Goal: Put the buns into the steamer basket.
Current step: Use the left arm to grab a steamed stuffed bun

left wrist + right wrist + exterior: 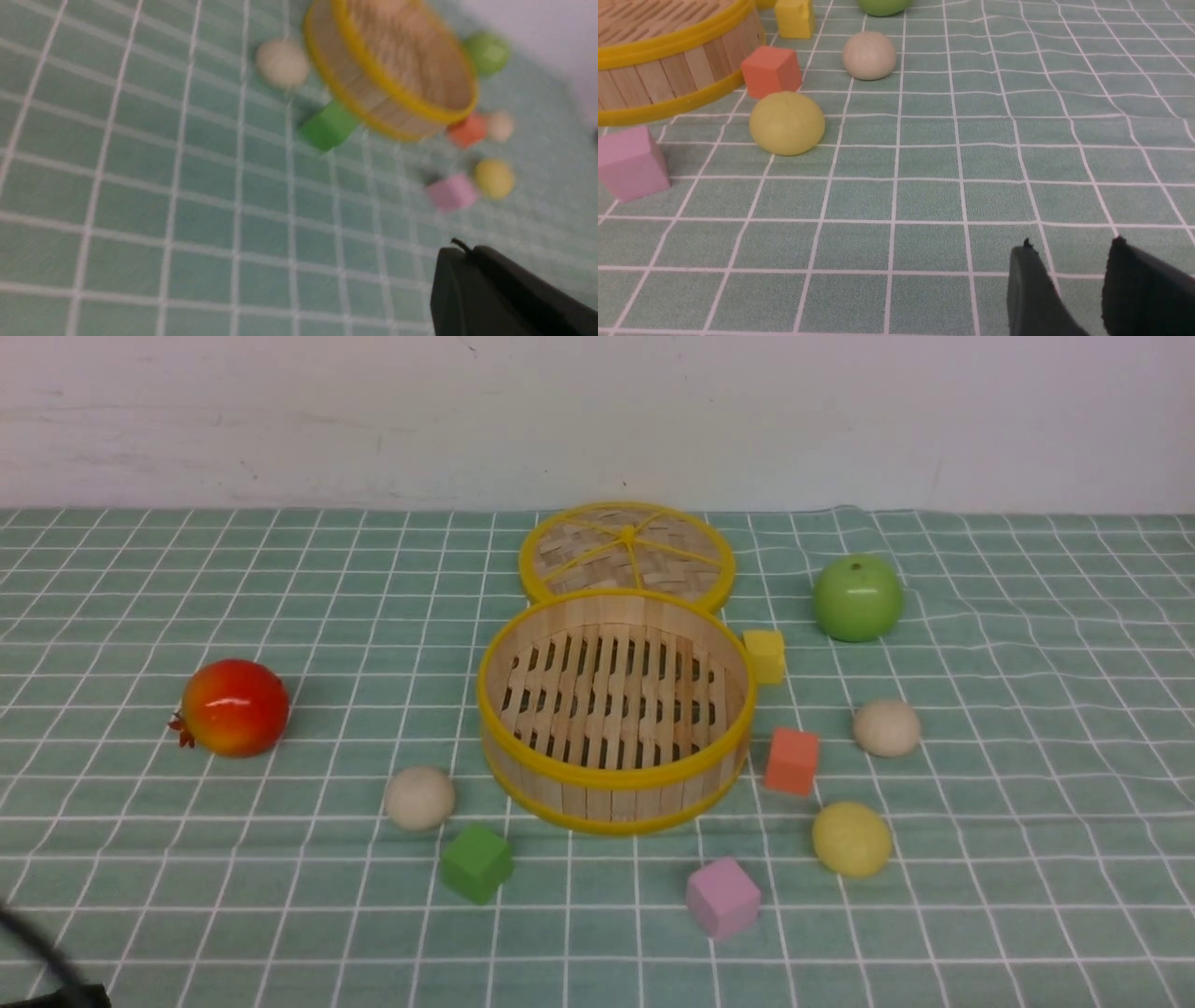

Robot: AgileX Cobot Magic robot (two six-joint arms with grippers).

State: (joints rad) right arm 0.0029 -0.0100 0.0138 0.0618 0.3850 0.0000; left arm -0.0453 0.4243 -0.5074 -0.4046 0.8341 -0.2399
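Observation:
The steamer basket (607, 798) stands empty mid-table. One beige bun (419, 797) lies at its front left, another beige bun (886, 728) to its right, and a pale yellow bun (850, 839) at its front right. The blurred left wrist view shows my left gripper (460, 249) shut on nothing, above the cloth and well short of the basket (373, 100) and the near bun (282, 63). My right gripper (1071, 245) is open and empty, low over the cloth, with the yellow bun (787, 122) and a beige bun (869, 55) ahead.
A flat woven lid (627, 553) lies behind the basket. A green apple (857, 597) sits back right, a red fruit (233, 707) at the left. Yellow (765, 655), orange (792, 761), green (476, 863) and pink (722, 898) cubes ring the basket.

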